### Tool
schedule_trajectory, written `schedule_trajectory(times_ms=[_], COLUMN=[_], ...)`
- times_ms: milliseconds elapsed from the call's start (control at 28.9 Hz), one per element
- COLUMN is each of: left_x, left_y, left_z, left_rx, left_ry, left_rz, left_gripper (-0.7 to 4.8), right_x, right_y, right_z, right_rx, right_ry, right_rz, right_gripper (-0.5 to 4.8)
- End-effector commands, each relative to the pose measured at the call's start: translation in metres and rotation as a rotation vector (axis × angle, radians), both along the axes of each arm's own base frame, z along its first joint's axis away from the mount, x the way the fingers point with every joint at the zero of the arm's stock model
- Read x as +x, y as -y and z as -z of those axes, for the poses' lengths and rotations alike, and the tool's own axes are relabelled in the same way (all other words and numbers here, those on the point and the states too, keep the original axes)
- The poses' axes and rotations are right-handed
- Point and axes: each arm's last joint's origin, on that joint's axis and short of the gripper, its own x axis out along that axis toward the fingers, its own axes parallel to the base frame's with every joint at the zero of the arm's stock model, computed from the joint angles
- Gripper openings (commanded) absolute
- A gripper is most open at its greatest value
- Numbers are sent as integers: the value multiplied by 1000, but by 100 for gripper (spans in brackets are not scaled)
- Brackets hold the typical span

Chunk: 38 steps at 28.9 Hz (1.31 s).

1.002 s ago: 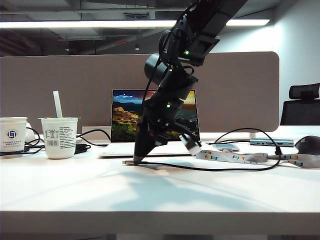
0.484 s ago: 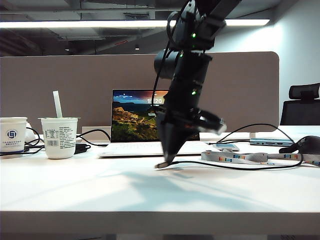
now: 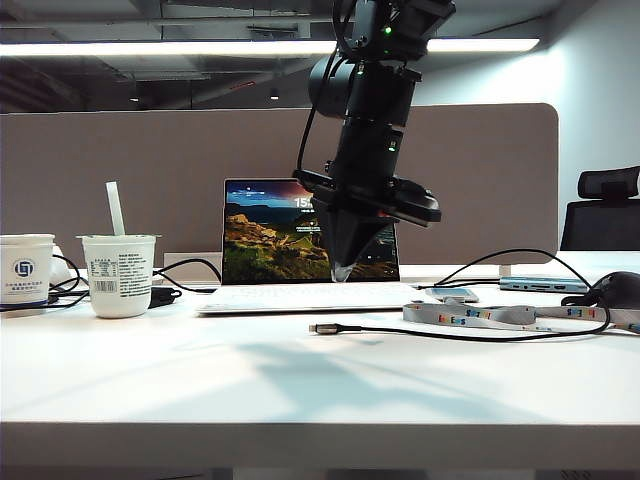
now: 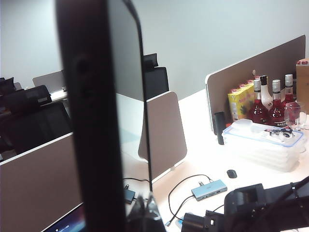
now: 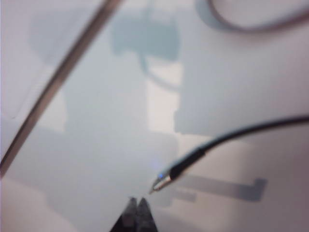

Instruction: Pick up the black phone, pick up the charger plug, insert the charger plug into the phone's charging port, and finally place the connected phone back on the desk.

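The plug [image 3: 325,328] lies loose on the desk [image 3: 300,385] below the pressed-together, empty right gripper [image 3: 342,274] — it should be reopened, then lowered squarely. The phone [image 4: 104,116] is pinched by the left gripper [image 4: 145,212].

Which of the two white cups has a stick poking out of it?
The paper cup nearer the laptop. A white stick stands up out of it; the cup at the picture's left edge has none.

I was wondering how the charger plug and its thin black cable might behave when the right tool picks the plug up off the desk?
The charger plug looks tiny and smooth, so it may slip from the shut right tool. Its cable lies in loose curves, so it is probably floppy and will trail. It likely weighs very little.
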Motion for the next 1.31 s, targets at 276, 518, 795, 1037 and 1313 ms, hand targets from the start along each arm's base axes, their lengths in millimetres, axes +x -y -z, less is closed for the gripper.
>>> schedule_trajectory(times_ms=[276, 518, 795, 1037, 1313], left_x=[-5, -5, -5, -5, -5], left_y=[-2, -2, -2, -2, -2], left_z=[-8, -8, -7, -7, -7], left_rx=[-24, -21, -19, -19, -19], left_ry=[62, 54, 49, 50, 49], left_rz=[5, 5, 5, 5, 5], left_gripper=[-7, -7, -6, -7, -7], right_x=[-4, -2, 0, 3, 4], right_y=[1, -7, -9, -6, -5], right_z=[2, 18, 28, 32, 40], right_rx=[102, 169, 170, 147, 130], right_ry=[-175, -274, -315, -301, -332], right_rz=[375, 458, 524, 543, 574], right_gripper=[163, 162, 160, 158, 156])
